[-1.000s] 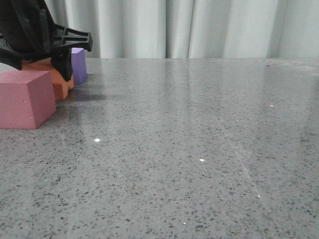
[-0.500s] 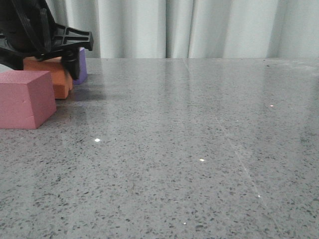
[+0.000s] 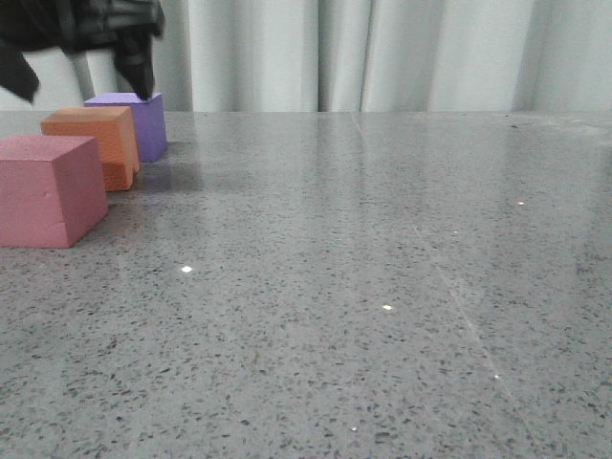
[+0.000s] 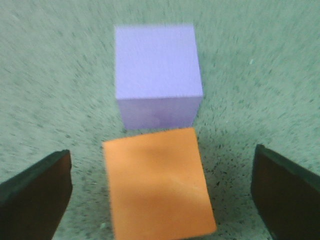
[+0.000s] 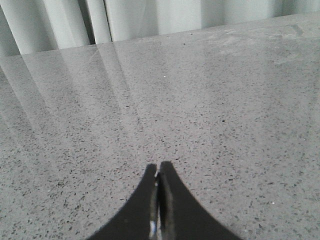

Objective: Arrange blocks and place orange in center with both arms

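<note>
left tool now lifted, fingers apart, above seemingly smooth orange cube

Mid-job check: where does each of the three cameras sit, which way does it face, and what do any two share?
Front: low, facing forward over the table toward the curtain; left gripper above the blocks.
Left wrist: looks down on the orange cube and purple cube, between open fingers.
Right wrist: faces bare table and curtain; right gripper shut.
Shared: front and left wrist both show the orange and purple cubes.
</note>
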Robot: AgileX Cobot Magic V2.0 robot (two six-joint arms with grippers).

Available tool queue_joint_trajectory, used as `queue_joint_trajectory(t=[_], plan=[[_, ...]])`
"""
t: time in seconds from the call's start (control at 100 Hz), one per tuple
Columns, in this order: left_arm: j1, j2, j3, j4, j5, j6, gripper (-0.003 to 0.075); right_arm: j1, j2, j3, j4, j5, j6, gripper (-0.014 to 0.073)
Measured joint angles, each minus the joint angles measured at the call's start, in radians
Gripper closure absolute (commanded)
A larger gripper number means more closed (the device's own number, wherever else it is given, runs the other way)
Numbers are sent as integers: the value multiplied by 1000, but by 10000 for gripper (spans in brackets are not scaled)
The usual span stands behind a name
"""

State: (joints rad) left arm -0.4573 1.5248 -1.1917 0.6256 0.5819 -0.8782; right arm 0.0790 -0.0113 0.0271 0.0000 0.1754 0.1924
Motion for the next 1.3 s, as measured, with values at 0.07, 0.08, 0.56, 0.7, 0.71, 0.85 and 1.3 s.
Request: queue_joint_trajectory(t=[0.07,0.08,0.56,0.7,0.71,0.85,1.3], plan=[[0,-69,0,-3,29,25,29,0,0,0,0,0,0,662],[0,-77,0,-5,36,29,29,0,0,0,0,0,0,662],[0,-671,293,1,4,157,30,0,0,0,0,0,0,662],[0,-840,441,5,-9,161,98,0,0,0,0,0,0,662],[0,-848,447,8,-9,161,104,0,0,0,0,0,0,662],[0,-983,576,10,-9,161,307,0,0,0,0,0,0,662],[0,-1114,710,33,-9,164,739,0,0,0,0,0,0,662]])
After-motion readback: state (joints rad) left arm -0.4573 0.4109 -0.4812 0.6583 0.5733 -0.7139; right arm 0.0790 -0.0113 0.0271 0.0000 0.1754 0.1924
